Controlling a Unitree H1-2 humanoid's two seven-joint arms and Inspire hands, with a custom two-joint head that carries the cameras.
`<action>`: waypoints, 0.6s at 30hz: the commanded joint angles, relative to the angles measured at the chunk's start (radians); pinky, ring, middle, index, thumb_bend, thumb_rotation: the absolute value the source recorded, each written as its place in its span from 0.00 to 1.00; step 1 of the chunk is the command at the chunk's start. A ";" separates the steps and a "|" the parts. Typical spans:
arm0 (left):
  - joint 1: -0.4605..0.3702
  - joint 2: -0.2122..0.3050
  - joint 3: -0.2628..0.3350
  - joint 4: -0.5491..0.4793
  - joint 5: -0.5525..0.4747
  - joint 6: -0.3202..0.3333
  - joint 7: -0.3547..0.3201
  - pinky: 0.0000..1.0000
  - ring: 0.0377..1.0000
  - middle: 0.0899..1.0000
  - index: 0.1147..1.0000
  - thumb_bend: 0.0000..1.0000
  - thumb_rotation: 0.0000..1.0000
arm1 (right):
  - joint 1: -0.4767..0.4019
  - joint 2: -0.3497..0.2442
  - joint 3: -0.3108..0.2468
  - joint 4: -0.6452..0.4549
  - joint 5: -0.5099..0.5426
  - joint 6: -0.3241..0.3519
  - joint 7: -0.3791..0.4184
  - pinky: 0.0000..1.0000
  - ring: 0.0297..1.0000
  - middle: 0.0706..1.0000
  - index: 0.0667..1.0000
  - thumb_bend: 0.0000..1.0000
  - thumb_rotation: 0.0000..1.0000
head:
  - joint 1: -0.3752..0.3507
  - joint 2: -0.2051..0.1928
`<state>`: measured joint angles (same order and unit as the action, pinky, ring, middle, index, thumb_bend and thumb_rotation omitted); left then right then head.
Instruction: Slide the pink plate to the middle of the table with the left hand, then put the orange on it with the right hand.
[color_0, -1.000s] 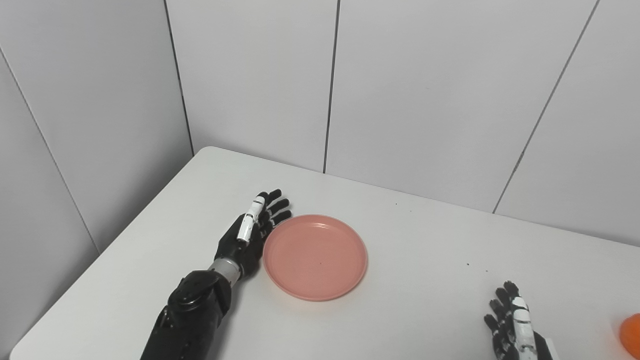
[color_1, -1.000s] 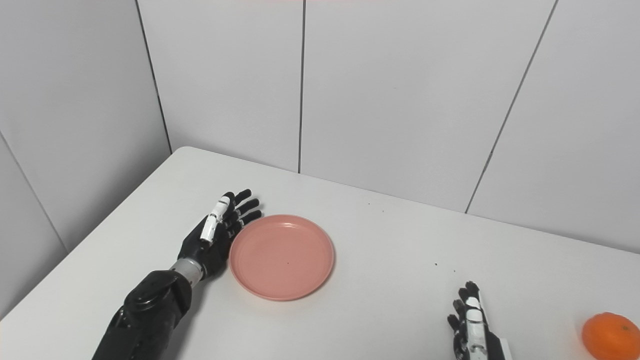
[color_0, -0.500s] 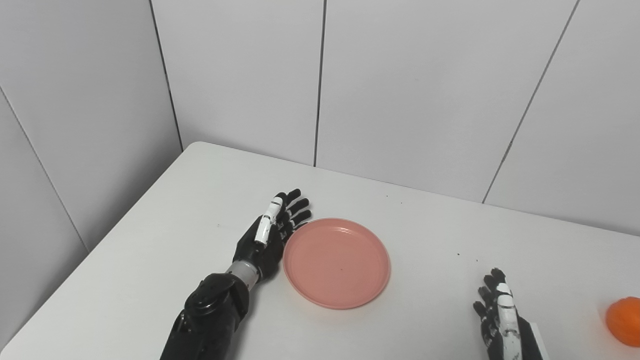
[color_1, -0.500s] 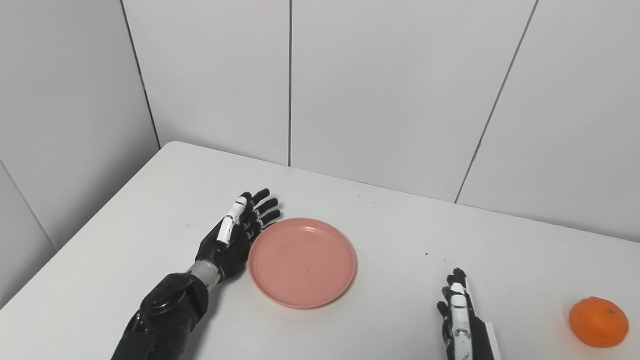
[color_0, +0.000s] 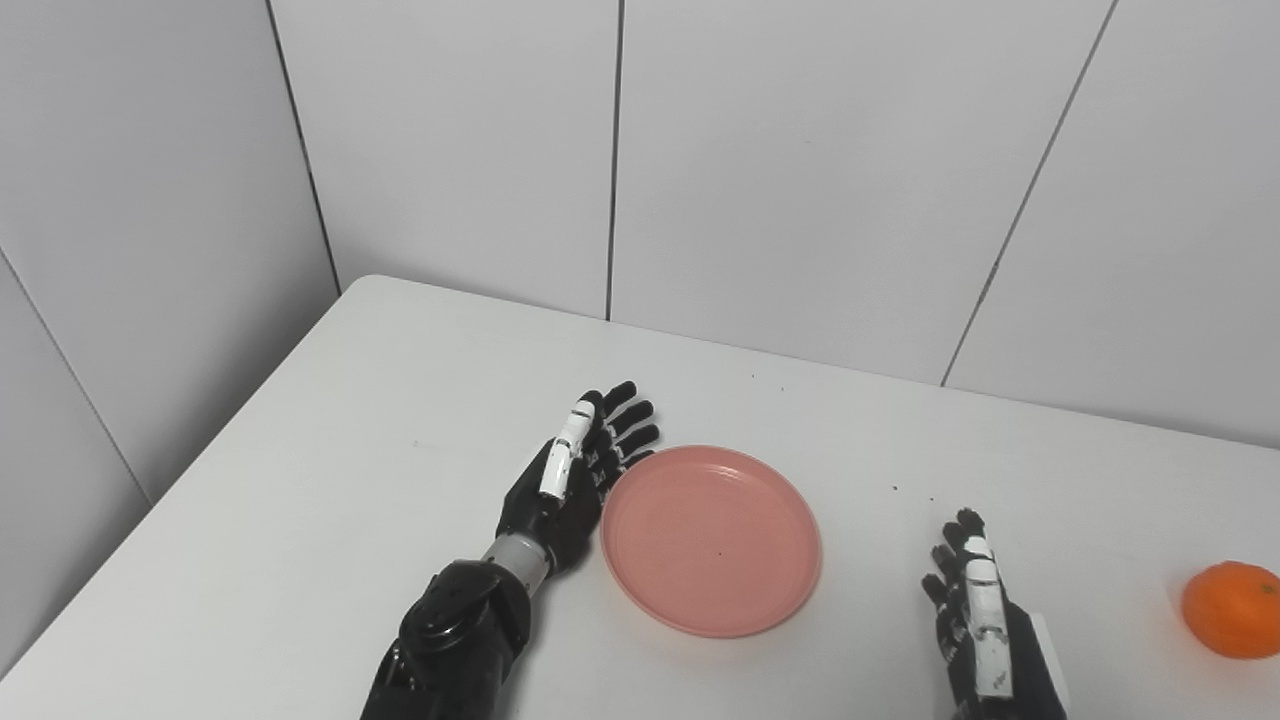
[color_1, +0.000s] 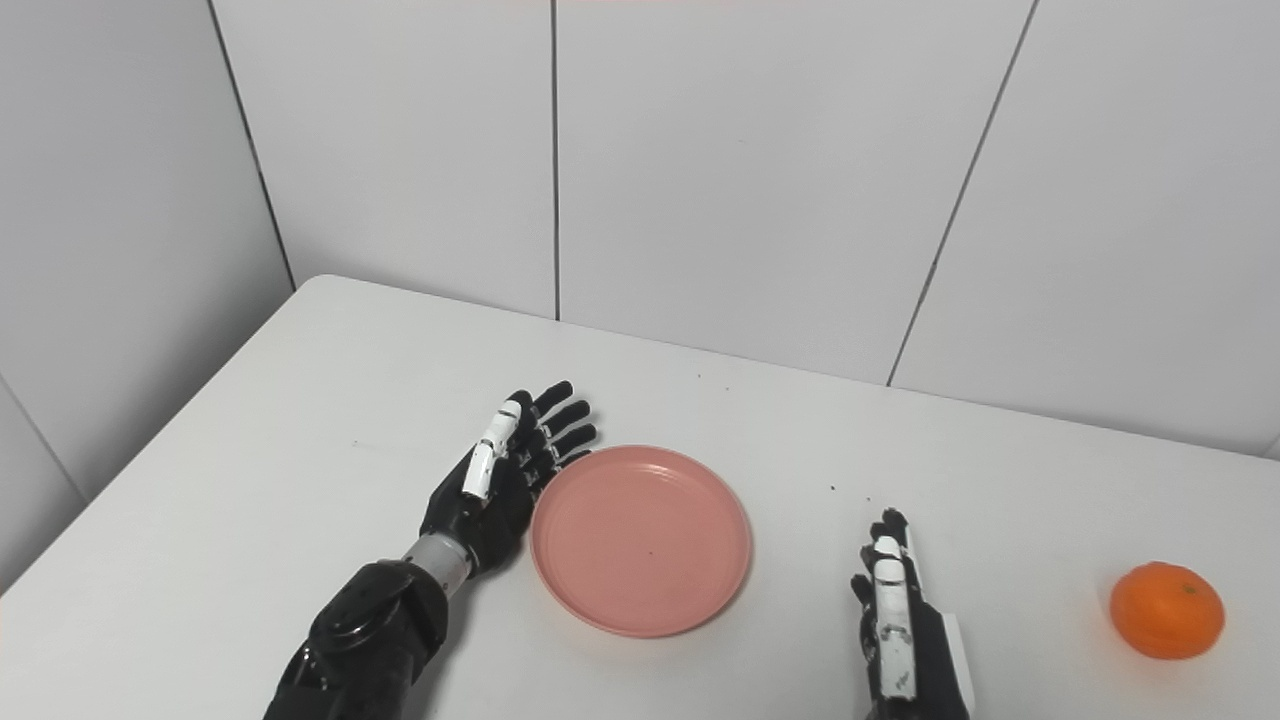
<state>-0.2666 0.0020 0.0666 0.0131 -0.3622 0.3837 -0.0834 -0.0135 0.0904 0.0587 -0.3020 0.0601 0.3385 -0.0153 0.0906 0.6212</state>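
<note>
Plate push under way, orange not yet picked up.

The white table (color_0: 300, 480) fills the lower frame. Just below centre the pink plate (color_0: 711, 540) lies flat, face up; being round, no long axis is shown. Against its left rim the left hand (color_0: 570, 485) is set edgewise, fingers straight and apart, pointing to the upper right, grasping nothing. At lower right the right hand (color_1: 897, 620) is held flat with fingers extended, empty, well apart from the orange (color_1: 1167, 609) near the right edge. By judgement, the slide is nearly done; fetching and placing the orange remain.
</note>
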 joint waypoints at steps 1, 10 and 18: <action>0.016 -0.009 -0.015 -0.005 0.014 0.009 -0.005 0.89 0.90 0.90 0.89 0.36 1.00 | -0.029 0.014 0.007 -0.042 -0.008 0.000 -0.005 1.00 1.00 1.00 1.00 0.32 1.00 | -0.004 0.002; 0.038 -0.053 -0.069 -0.026 0.034 0.003 -0.010 0.89 0.89 0.89 0.89 0.35 1.00 | -0.036 0.024 0.008 -0.054 -0.024 0.018 -0.012 1.00 1.00 1.00 1.00 0.32 1.00 | -0.028 0.014; 0.058 -0.071 -0.096 -0.045 0.060 -0.013 -0.015 0.89 0.88 0.89 0.88 0.36 1.00 | -0.043 0.033 0.008 -0.047 -0.028 0.016 -0.016 1.00 0.99 1.00 1.00 0.32 1.00 | -0.066 0.024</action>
<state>-0.2216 -0.0652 -0.0207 -0.0239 -0.3179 0.3718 -0.0927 -0.0294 0.1084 0.0640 -0.3234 0.0334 0.3599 -0.0271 0.0231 0.6458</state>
